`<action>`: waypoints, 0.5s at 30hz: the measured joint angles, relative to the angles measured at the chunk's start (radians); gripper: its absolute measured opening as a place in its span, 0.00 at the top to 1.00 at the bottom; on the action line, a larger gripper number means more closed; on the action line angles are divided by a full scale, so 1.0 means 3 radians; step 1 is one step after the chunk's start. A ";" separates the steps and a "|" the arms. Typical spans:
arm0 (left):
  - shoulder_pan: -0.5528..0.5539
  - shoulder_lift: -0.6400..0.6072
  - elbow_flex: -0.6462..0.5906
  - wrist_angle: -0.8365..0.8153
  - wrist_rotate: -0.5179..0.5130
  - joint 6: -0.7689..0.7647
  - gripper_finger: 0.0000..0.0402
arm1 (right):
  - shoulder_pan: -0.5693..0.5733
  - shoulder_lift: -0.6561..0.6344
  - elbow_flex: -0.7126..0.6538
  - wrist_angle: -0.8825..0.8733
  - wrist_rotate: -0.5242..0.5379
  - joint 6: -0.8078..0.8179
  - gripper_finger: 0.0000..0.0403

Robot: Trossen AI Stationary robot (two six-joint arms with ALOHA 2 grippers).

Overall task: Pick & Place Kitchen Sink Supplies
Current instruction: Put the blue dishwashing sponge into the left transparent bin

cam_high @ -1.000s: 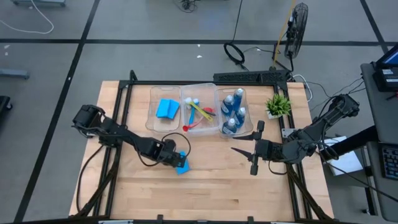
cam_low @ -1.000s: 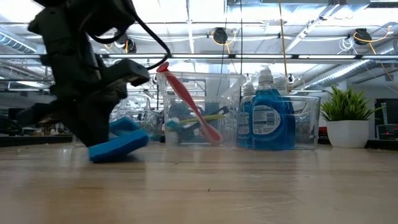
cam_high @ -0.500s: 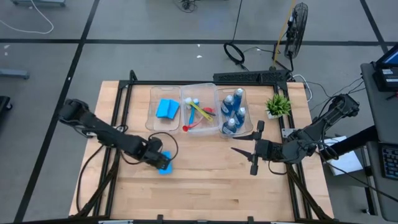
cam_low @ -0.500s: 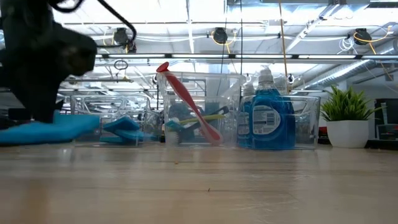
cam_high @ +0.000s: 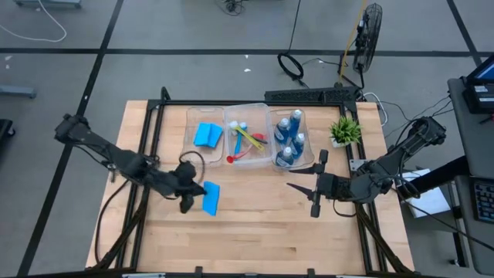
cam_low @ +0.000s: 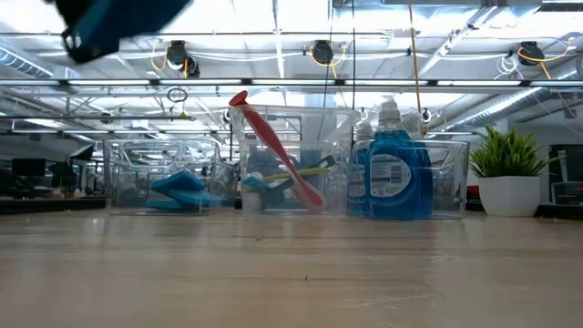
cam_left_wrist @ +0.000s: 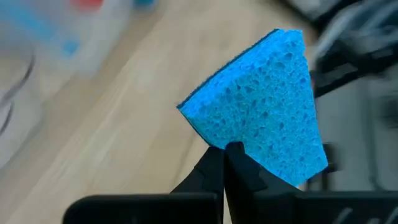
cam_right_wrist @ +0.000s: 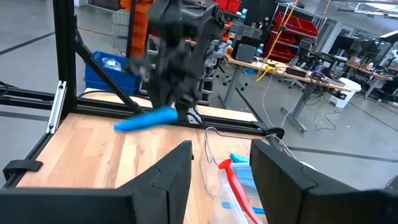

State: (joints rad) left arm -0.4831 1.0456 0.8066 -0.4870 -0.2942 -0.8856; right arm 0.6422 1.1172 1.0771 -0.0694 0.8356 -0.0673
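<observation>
My left gripper (cam_high: 191, 194) is shut on a flat blue sponge (cam_high: 210, 197) above the table's middle-left. The low view shows that sponge (cam_low: 118, 23) high above the tabletop. My right gripper (cam_high: 297, 179) hovers open near the table's right side, pointing toward the left edge and touching nothing. Three clear bins stand along the far edge. One holds more blue sponges (cam_high: 207, 134), the middle one holds brushes (cam_high: 248, 140), among them a red one (cam_low: 273, 146), and the third holds blue bottles (cam_high: 290, 139). My left gripper pinches the sponge between its two fingers (cam_left_wrist: 233, 152) at one corner of its edge (cam_left_wrist: 249, 158). The fingers come slanting down from above (cam_right_wrist: 180, 106). The sponge is lifted clear of the table and sticks out sideways, nearly level (cam_right_wrist: 146, 119).
A small green potted plant (cam_high: 345, 130) stands right of the bottle bin. Bare wooden tabletop (cam_high: 262, 224) lies across the near half. Black frame rails (cam_high: 154, 116) run along the table's left and right sides.
My left gripper has carried the sponge a short way toward the table's left edge and then up. A second ago the sponge was tilted with its lower end on the table; now it is lifted clear and high. The left arm has swung back toward the left.
</observation>
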 joint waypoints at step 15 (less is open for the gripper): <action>0.0000 -0.0650 0.0006 0.1909 0.0633 0.1853 1.00 | 0.0000 0.0000 0.0000 -0.0059 0.0001 -0.0015 0.62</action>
State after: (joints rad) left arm -0.4831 0.8505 0.8085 0.0858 -0.1043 -0.3298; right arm 0.6422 1.1172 1.0771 -0.0872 0.8360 -0.0719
